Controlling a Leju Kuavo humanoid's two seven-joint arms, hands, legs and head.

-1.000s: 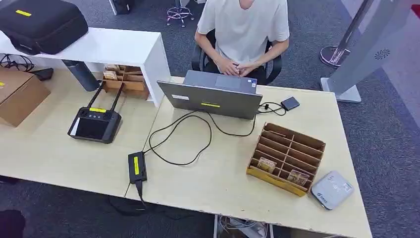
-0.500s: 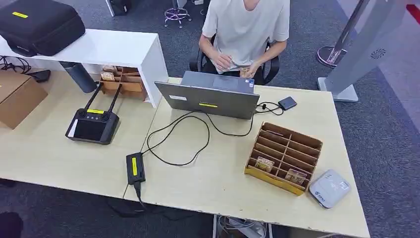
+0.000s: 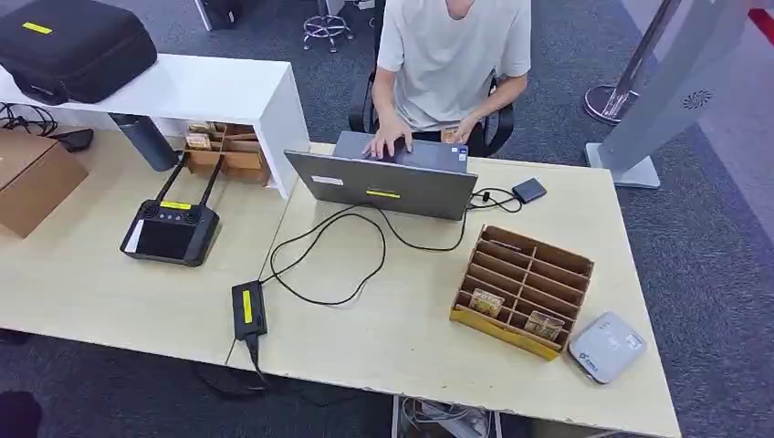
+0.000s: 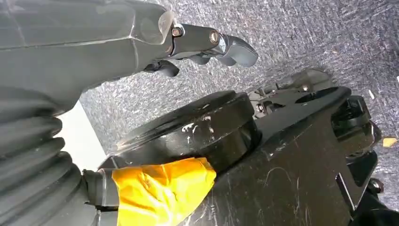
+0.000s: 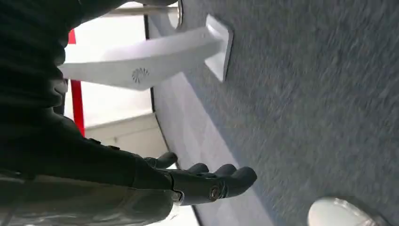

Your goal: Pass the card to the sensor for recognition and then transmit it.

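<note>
Left hand (image 4: pixel 207 44) hangs over carpet, fingers loosely extended, holding nothing. Right hand (image 5: pixel 207 181) likewise empty, fingers slightly curled and apart, arm hanging down.

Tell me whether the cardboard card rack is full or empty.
Mostly empty: the cardboard card rack holds cards in two front slots; the rest look bare.

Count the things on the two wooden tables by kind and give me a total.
Laptop: 1
Card organizers: 2
Card reader: 1
Remote controller: 1
Power brick: 1
Small black box: 1
Cardboard box: 1
Dark cylinder: 1
Black item behind the cardboard box: 1
Total: 10
</note>
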